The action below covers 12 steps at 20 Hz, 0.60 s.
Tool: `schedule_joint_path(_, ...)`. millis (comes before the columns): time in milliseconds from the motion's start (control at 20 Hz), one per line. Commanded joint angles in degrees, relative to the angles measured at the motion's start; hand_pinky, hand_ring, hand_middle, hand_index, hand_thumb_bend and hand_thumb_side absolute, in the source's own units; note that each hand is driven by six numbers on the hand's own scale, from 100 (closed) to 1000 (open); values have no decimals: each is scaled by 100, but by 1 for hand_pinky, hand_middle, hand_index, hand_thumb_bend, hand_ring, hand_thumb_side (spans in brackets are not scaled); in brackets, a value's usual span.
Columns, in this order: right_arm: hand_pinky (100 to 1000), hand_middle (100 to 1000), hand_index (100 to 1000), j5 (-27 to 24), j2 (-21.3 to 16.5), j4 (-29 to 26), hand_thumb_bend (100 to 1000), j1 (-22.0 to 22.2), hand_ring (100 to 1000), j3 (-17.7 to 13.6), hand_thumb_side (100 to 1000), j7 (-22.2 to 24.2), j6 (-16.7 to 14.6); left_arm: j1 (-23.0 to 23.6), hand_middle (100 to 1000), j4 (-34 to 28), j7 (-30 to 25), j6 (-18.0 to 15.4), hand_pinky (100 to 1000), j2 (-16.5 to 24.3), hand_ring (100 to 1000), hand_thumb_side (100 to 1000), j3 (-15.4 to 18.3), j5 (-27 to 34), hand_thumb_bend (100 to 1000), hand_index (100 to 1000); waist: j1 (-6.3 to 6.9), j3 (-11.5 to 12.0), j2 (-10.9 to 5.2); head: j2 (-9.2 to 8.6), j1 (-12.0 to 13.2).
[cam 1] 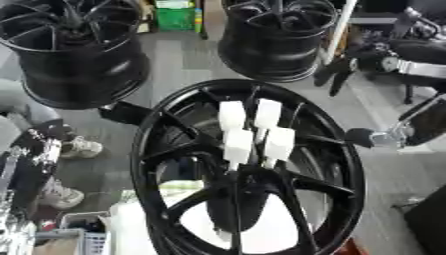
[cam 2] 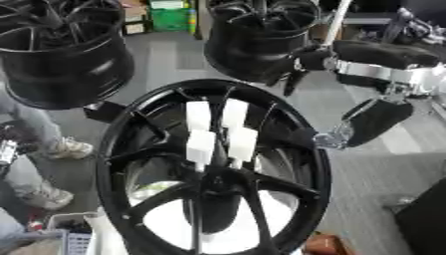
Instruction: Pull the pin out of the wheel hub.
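A large black wheel hub (cam 1: 150,149) lies face up in the middle, its spokes meeting at the centre. Several white block-shaped pins (cam 1: 237,145) stick out of the centre in a cluster, two upper and two lower. My right arm (cam 2: 376,120) comes in from the right, black with a silver joint. Its dark right hand (cam 1: 359,137) sits just outside the hub's right rim, level with the lower pins and apart from them. That hand is angled down and left toward the rim. My left hand shows in part at the left edge.
Two more black wheels stand at the back, one at the far left (cam 1: 74,55) and one behind the middle (cam 1: 275,40). A person's shoes (cam 1: 80,147) are at the left. A basket (cam 1: 74,239) sits at the lower left. More dark arm parts (cam 2: 383,54) crowd the upper right.
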Motion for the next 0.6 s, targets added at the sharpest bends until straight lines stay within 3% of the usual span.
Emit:
schedule_joint_path(50,758,808,929,270,-157,-32,355,-224,702,96,350,205,-108,-36,670,-66,-24,-6,754,91,727,591,-19,-20,175,792,6,4,-60,28,-29)
schedule_joint_path(600,760,820,929,653,144,333,341,-791,710,620,350,732,-352,-28,670,-62,-41,-5,754,82,726,592,-32,-12,174,792,0,20,-62,28,-53)
